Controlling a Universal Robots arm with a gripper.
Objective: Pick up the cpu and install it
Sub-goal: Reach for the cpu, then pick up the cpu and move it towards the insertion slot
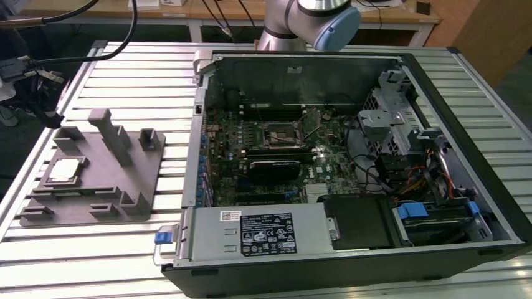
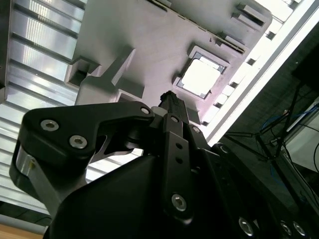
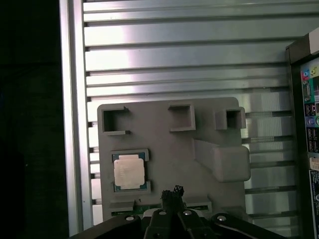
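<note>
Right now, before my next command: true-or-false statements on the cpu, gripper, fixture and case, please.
1. The cpu lies in a pocket of the grey fixture. True.
2. The gripper holds the cpu. False: it hangs above the fixture, apart from the cpu.
3. The computer case is open, its motherboard showing. True.
4. The fixture sits inside the case. False: it rests on the slatted table, to the exterior view's left of the case.

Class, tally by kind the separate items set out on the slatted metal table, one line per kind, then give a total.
cpu: 1
grey fixture: 1
open computer case: 1
memory module: 1
Total: 4
</note>
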